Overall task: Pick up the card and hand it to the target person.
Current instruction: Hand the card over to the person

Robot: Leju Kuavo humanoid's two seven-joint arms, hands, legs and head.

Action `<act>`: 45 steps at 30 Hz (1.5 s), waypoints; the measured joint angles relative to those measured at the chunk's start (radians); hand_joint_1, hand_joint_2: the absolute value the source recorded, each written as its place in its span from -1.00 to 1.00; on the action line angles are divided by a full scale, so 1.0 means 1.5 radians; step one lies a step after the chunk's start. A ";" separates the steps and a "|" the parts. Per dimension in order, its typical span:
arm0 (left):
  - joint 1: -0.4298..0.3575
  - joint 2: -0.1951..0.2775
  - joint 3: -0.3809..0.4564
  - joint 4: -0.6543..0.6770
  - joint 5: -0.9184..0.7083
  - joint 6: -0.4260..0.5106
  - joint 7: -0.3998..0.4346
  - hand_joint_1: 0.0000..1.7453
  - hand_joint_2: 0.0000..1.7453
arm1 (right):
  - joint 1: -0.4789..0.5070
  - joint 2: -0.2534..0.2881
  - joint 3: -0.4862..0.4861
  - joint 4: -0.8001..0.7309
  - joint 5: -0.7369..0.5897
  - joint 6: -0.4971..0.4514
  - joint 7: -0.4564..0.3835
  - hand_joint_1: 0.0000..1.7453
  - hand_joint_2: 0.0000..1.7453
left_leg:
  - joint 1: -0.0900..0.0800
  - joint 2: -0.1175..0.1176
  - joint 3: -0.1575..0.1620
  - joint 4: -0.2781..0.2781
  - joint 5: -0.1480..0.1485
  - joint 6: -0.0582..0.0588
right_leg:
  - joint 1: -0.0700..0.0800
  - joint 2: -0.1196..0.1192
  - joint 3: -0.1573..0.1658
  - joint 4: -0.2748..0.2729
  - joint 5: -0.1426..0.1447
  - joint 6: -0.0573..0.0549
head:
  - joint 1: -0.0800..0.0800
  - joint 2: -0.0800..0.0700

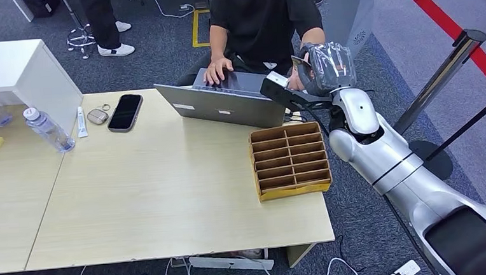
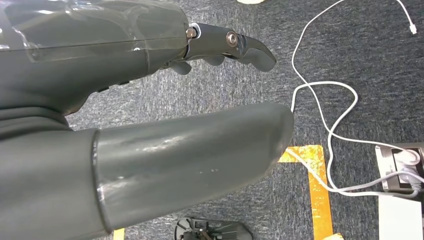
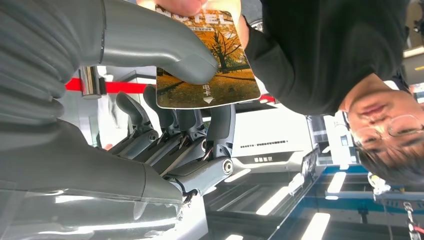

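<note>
A light wooden worktop [image 1: 167, 193] fills the middle of the head view. Beyond its far edge sits a person in a black shirt [image 1: 265, 15], one hand resting on an open grey laptop [image 1: 225, 103].

The robot's silver right arm reaches up from the lower right, past the worktop's right end, toward this person. Its right hand [image 1: 325, 68] is raised just beside the person, at the far right corner of the worktop. In the right wrist view, the right hand [image 3: 170, 100] pinches the card [image 3: 210, 65] between its thick grey thumb and its darker fingers [image 3: 195, 125]. The card shows an autumn tree in orange and gold. The person's fingers [image 3: 185, 6] grip the card's opposite end, so both hold it at once.

The left hand [image 2: 150, 125] is seen in the left wrist view above dark carpet with white cables [image 2: 330, 135] and yellow floor tape [image 2: 317, 185]. Its thumb and fingers are apart and hold nothing.

On the worktop's right side, near the arm, stands a brown cardboard organiser [image 1: 290, 161] with rows of slots. At the far left lie a black phone [image 1: 125, 111], a small white tube [image 1: 81, 122], a key fob [image 1: 97, 115] and a clear water bottle [image 1: 47, 129].
</note>
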 joint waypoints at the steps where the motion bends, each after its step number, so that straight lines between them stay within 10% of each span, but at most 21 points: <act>1: 0.000 0.000 -0.001 0.000 0.000 0.000 0.001 -1.00 -1.00 | -0.002 0.003 0.000 0.008 0.000 -0.001 -0.002 0.67 1.00 | 0.000 0.000 0.000 0.000 0.000 0.000 | 0.000 0.000 0.000 0.000 0.000 0.000 | 0.000 0.000; 8: -0.002 0.000 -0.009 0.000 -0.001 0.000 0.002 -1.00 -1.00 | -0.006 0.014 0.002 0.048 -0.004 -0.003 -0.006 0.56 1.00 | 0.000 0.000 0.000 0.000 0.000 0.000 | 0.000 0.000 0.000 0.000 0.000 0.000 | 0.000 0.000; 13: -0.003 0.000 -0.012 0.000 -0.001 -0.001 0.002 -1.00 -1.00 | -0.006 0.017 0.010 0.071 0.002 0.008 0.001 -0.79 1.00 | 0.000 0.000 0.000 0.000 0.000 0.000 | 0.000 0.000 0.000 0.000 0.000 0.000 | 0.000 0.000; 15: -0.003 0.000 -0.012 0.000 -0.001 -0.001 0.002 -1.00 -1.00 | -0.006 0.017 0.013 0.078 0.004 0.013 0.003 -1.00 1.00 | 0.000 0.000 0.000 0.000 0.000 0.000 | 0.000 0.000 0.000 0.000 0.000 0.000 | 0.000 0.000; 27: -0.004 0.000 -0.016 0.000 -0.001 -0.001 0.002 -1.00 -1.00 | -0.006 0.020 0.029 0.110 0.012 0.008 0.014 -1.00 1.00 | 0.000 0.000 0.000 0.000 0.000 0.000 | 0.000 0.000 0.000 0.000 0.000 0.000 | 0.000 0.000; 45: -0.001 -0.004 -0.016 0.000 0.006 0.003 0.000 -1.00 -1.00 | 0.073 0.019 -0.052 0.052 0.062 -0.273 -0.002 -1.00 1.00 | 0.000 0.000 0.000 0.000 0.000 0.000 | 0.000 0.000 0.000 0.000 0.000 0.000 | 0.000 0.000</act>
